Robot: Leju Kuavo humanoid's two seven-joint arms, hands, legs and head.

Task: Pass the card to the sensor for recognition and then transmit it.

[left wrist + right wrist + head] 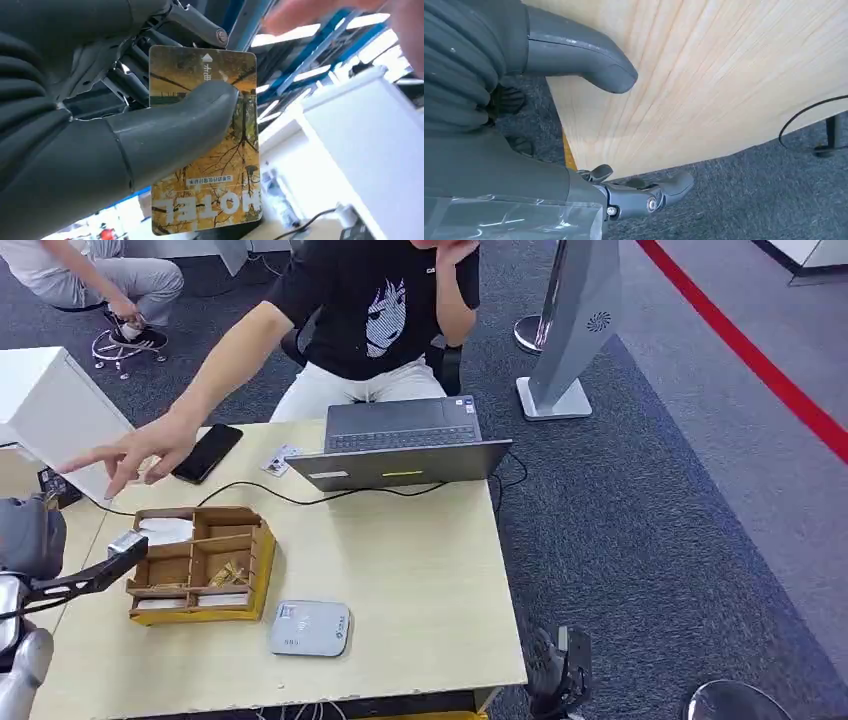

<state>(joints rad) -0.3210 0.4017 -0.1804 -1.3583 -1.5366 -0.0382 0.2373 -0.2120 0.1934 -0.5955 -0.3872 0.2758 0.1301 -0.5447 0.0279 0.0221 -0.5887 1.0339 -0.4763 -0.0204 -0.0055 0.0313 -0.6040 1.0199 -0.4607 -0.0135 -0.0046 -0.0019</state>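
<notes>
Your left hand (125, 145) pinches the hotel card (210, 165) off the counter's (400, 560) left edge, beside the wooden organizer (200, 565) holding cards and slips. The sensor (310, 628) lies near the front edge. Your right hand (574, 65) hangs open, holding nothing.

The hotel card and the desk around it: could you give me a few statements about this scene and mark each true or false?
1. The left hand holds the hotel card under its thumb. True.
2. The card reader lies on the laptop. False: it lies on the table, beside the wooden organizer box.
3. The right hand holds a phone. False: it holds nothing; the phone lies on the table.
4. A person's hand reaches over the table. True.
</notes>
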